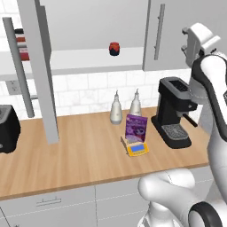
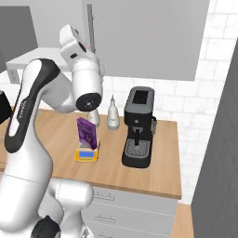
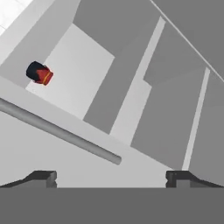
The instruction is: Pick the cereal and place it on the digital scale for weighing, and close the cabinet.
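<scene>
The purple cereal box [image 1: 135, 127] [image 2: 87, 131] stands upright on the yellow-orange digital scale [image 1: 137, 149] [image 2: 87, 155] on the wooden counter. The grey cabinet [image 1: 97, 26] above has its left door [image 1: 42, 66] swung open, and its right door [image 1: 177, 31] is shut. My gripper [image 1: 186, 40] [image 3: 111, 177] is raised high beside the right door, well above the cereal. It is open, with nothing between its fingertips [image 3: 43, 177]. In the hand view a long bar handle [image 3: 61, 131] runs just ahead of it, in front of the cabinet's open inside.
A red jar [image 1: 114, 48] [image 3: 39, 73] sits on the cabinet shelf. A black coffee machine [image 1: 174, 111] [image 2: 138, 125] stands right of the scale, with two pale bottles [image 1: 116, 108] to its left. A dark appliance [image 1: 8, 128] is at the counter's left end.
</scene>
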